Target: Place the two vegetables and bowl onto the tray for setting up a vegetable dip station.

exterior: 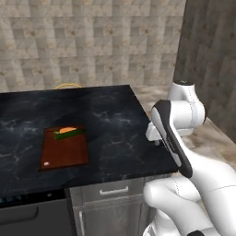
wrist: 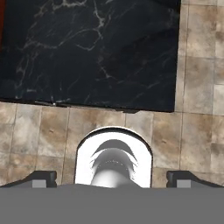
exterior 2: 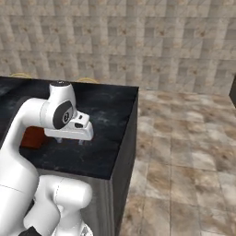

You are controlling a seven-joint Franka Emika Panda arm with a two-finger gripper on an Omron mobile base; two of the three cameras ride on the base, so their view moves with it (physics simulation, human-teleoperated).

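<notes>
from my remote seat, the gripper [wrist: 112, 178] hangs with its fingers [wrist: 41, 178] spread wide and nothing between them, looking straight down over the front right corner of the black marble counter [exterior: 115, 129]. in the right base view the gripper [exterior 2: 69, 140] sits well above that counter's height, near its right edge. out to the left of the gripper, well apart from it, the tray [exterior: 64, 148] lies flat on the counter; a thin red sliver of the tray [wrist: 1, 24] shows at the left edge of the hand view. the carrot [exterior: 67, 130] and the cucumber [exterior: 69, 134] lie side by side, touching, across the tray's far end, carrot behind cucumber. beyond the tray, at the counter's back edge, a yellowish rim [exterior: 67, 85] peeks up; i cannot tell what it belongs to.
</notes>
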